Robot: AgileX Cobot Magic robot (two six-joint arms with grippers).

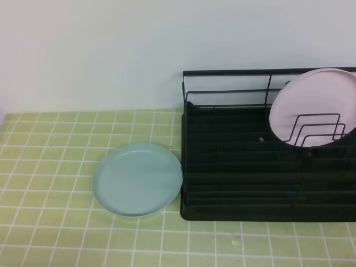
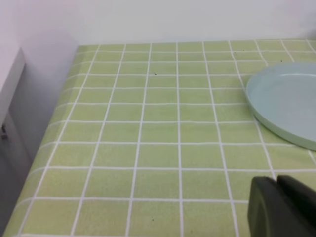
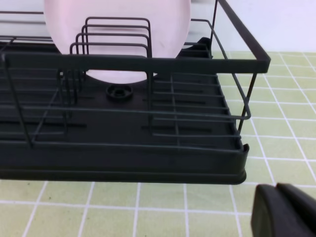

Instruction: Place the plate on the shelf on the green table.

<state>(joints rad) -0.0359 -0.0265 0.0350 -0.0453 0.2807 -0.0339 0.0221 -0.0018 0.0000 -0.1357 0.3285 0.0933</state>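
Observation:
The pale blue-green plate [image 1: 137,179] lies flat on the green table [image 1: 50,167], just left of the shelf [image 1: 245,183], its rim close to the shelf's left edge. In the left wrist view the plate [image 2: 289,106] shows at the right, ahead of my left gripper [image 2: 277,205], whose black fingers are pressed together, shut and empty. The right wrist view looks at the shelf [image 3: 123,128] from the front; my right gripper [image 3: 280,210] sits low at the right, shut and empty. Neither gripper appears in the exterior high view.
A pale pink plate [image 1: 314,108] stands upright against the wire dividers at the shelf's back right, also the pink plate [image 3: 118,34] in the right wrist view. The table's left edge [image 2: 49,133] drops off beside a white wall.

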